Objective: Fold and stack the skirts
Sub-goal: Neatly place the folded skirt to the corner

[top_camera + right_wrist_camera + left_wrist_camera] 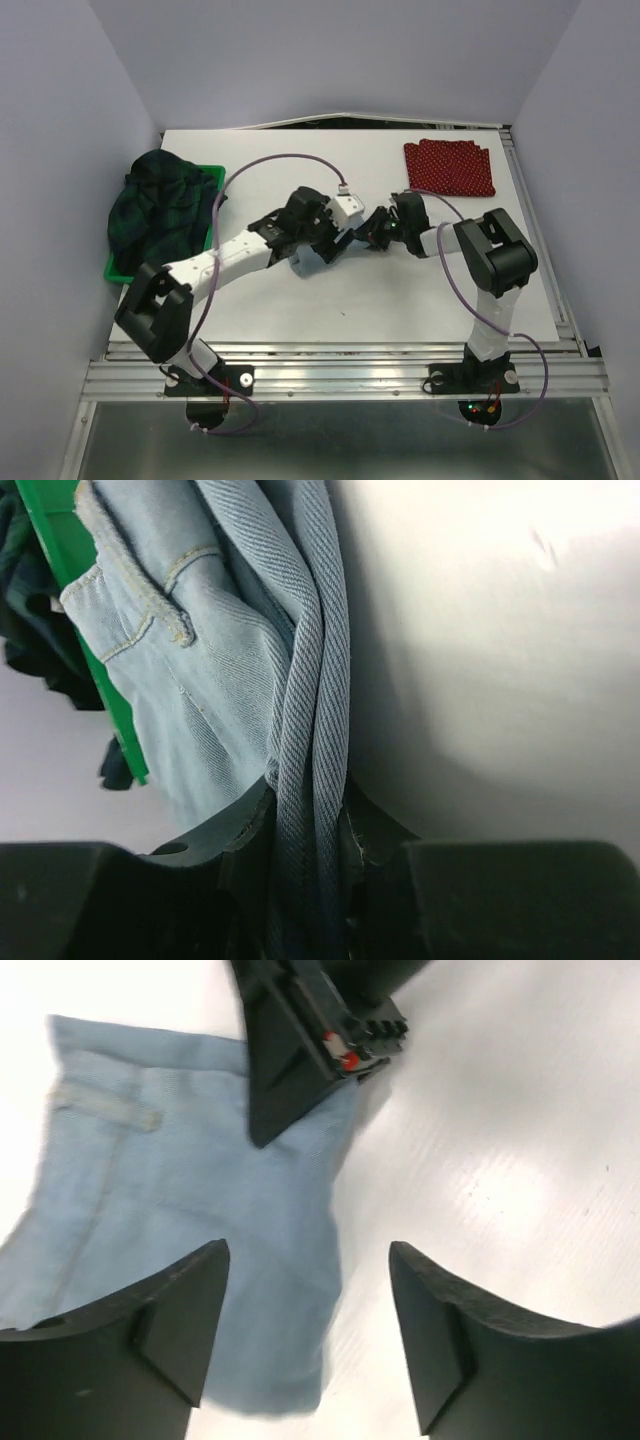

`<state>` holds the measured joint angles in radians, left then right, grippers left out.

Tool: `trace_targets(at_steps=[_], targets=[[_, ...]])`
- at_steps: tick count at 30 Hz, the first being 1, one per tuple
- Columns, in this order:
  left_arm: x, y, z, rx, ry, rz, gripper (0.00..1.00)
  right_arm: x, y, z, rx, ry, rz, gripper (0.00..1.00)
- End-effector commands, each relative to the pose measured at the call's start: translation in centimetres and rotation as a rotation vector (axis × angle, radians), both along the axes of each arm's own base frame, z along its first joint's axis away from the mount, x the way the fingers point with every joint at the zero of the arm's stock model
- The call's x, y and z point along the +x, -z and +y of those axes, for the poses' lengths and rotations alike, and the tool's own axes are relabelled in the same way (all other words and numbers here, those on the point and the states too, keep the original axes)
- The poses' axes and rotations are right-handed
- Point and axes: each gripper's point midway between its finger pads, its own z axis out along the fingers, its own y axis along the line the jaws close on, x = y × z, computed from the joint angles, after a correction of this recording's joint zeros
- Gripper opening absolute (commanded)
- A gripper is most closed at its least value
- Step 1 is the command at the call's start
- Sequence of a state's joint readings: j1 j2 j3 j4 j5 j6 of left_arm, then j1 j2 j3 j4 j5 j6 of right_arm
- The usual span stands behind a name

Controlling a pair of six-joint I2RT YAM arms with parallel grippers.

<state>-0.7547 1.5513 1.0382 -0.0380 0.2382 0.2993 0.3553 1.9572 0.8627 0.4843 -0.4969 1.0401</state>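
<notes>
The light blue-grey denim skirt point(180, 1210) lies bunched at the table's middle, mostly hidden under the arms in the top view point(303, 265). My right gripper point(308, 810) is shut on a folded edge of the denim point(300, 680); it also shows in the top view point(372, 232) and in the left wrist view point(300, 1070). My left gripper point(310, 1330) is open and empty, hovering over the denim's edge, close beside the right gripper point(328, 243). The red dotted skirt point(450, 167) lies folded at the back right. The plaid skirt point(160, 205) is heaped in the bin.
The green plastic bin point(115, 268) stands at the table's left edge; its rim shows in the right wrist view point(95, 670). Walls close in the table on the left, back and right. A metal rail runs along the near edge point(340, 375).
</notes>
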Motion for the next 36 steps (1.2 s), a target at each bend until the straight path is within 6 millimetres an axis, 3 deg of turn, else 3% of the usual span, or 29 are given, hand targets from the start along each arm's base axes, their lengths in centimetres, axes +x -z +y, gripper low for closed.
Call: trace_targets(at_steps=[1,3,7,10,12,16,22,24,30,36], targets=[[1.6,-3.6,4.5,-0.103,-0.144,0.040,0.90,4.0,-1.1,-2.1,-0.273,-0.022,-0.191,0.01],[2.3,-4.5,5.3,-0.123,-0.176,0.047,0.92,5.6,-2.3,-3.0,-0.371,-0.026,-0.264,0.01],[4.1,-4.3,6.3,-0.112,-0.230,0.047,0.92,7.8,-4.4,-4.4,-0.522,-0.044,-0.384,0.01],[5.3,-2.7,6.7,-0.084,-0.275,0.070,0.92,9.0,-6.2,-5.5,-0.620,-0.055,-0.479,0.01],[6.5,-0.7,6.9,-0.141,-0.351,0.179,0.92,9.6,-7.7,-5.8,-0.659,-0.058,-0.526,0.01],[7.8,0.3,6.8,-0.358,-0.446,0.409,0.93,9.4,-7.9,-5.7,-0.664,-0.092,-0.543,0.01],[11.0,1.5,6.2,-0.482,-0.608,0.508,0.93,9.2,-6.5,-5.9,-0.688,-0.112,-0.523,0.01],[11.0,1.5,5.7,-0.561,-0.631,0.547,0.93,9.7,-6.4,-6.5,-0.707,-0.102,-0.524,0.01],[10.0,4.8,3.8,-0.632,-0.643,0.761,0.86,11.2,-7.0,-6.5,-0.736,-0.093,-0.552,0.01],[9.0,7.5,3.8,-0.636,-0.710,0.853,0.82,12.0,-6.8,-6.6,-0.730,-0.092,-0.544,0.01]])
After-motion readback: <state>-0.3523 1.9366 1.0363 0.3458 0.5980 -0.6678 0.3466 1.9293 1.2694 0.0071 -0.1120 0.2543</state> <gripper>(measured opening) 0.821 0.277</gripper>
